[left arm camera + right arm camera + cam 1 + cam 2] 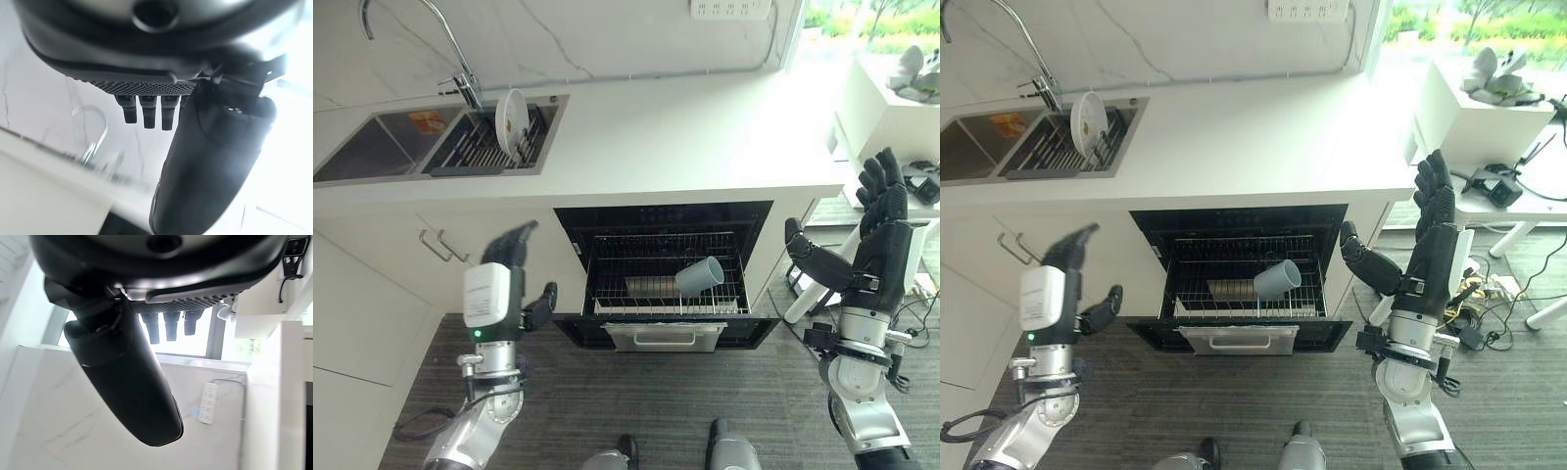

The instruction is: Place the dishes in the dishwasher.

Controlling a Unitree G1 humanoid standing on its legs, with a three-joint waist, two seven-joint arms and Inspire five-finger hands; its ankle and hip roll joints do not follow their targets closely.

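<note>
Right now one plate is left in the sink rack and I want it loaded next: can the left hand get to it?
Probably yes. The left hand is open, holds nothing, and is in front of the counter edge. The plate stands upright in the rack with nothing over it, so lifting and reaching forward should do.
</note>
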